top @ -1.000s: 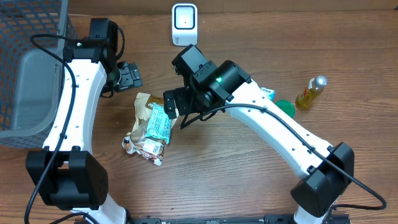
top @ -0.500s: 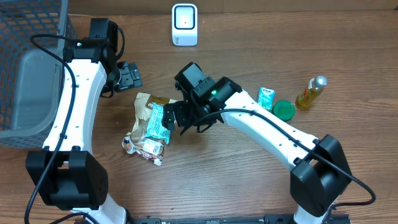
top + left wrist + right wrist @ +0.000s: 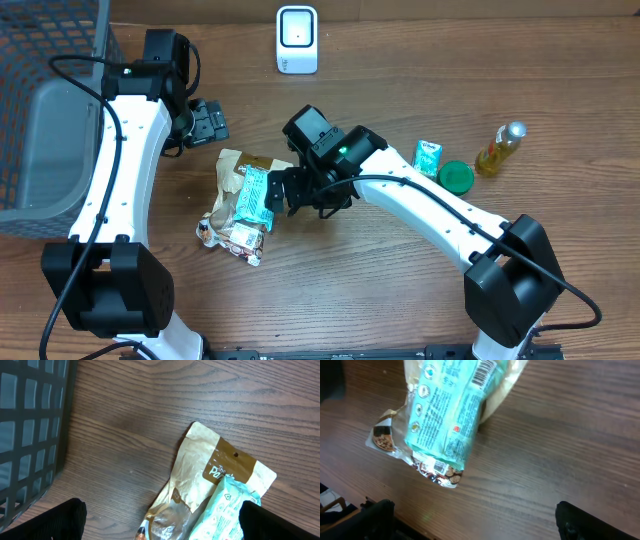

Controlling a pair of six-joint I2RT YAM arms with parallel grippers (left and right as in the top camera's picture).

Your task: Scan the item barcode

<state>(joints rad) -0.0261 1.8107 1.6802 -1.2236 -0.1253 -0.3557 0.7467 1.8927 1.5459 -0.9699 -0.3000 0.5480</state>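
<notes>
Open wood is being offered along the near edge of the counter (image 3: 330, 300) and between the pile and the far edge. The far left corner is being taken up by a grey plastic basket (image 3: 50, 40). A white barcode scanner (image 3: 297, 40) is being carried upright at the far edge, well apart from the teal packet (image 3: 255, 197). The packet is being borne left of centre, on a brown paper pouch (image 3: 232, 163) and a crumpled snack wrapper (image 3: 232, 238).

The right tool (image 3: 283, 188) is being held wide and empty just beside the packet. The left tool (image 3: 208, 122) is likewise being held wide and empty, near the basket.

A barcode (image 3: 482, 371) is being shown on the packet's upper face, and "The Pa" is being shown on the pouch. Toward the right edge, a small teal carton (image 3: 428, 156), a green lid (image 3: 457, 176) and a bottle of yellow liquid (image 3: 498, 150) are being carried close together.
</notes>
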